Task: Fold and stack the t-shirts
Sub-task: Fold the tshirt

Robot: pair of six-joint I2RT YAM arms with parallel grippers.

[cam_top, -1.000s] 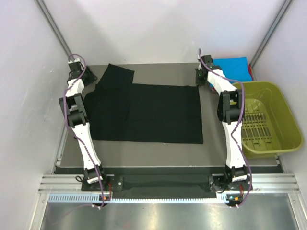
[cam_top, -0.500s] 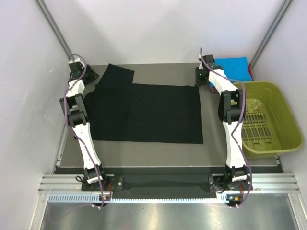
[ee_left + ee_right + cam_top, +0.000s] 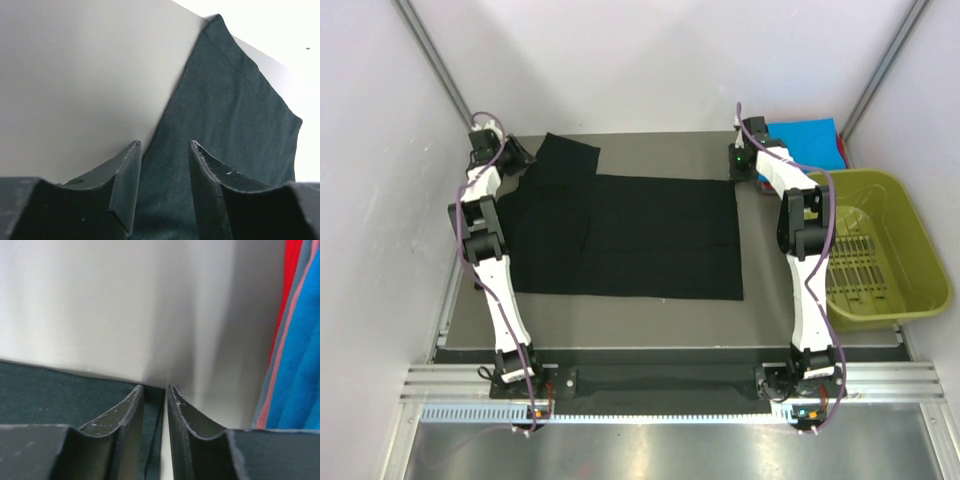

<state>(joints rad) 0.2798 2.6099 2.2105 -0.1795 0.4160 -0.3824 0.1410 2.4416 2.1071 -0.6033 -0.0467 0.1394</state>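
The black t-shirt (image 3: 620, 235) lies flat on the table, its left part folded over and one sleeve (image 3: 567, 157) pointing to the back. My left gripper (image 3: 516, 156) is at the sleeve's left edge. In the left wrist view it (image 3: 165, 145) is open, with black cloth (image 3: 235, 110) lying between and beyond the fingers. My right gripper (image 3: 734, 166) is at the shirt's far right corner. In the right wrist view its jaws (image 3: 155, 387) stand narrowly apart around the cloth corner (image 3: 75, 390), and a strip of table shows between them. The folded blue shirt (image 3: 805, 135) lies on a red one (image 3: 840, 150) at the back right.
An olive-green plastic basket (image 3: 910, 235) stands to the right of the right arm. White walls close in the back and both sides. The blue and red stack also shows at the right edge of the right wrist view (image 3: 300, 365).
My left gripper has moved a little back and right, onto the sleeve edge. My right gripper has shifted slightly at the shirt's corner. The shirt has not moved.
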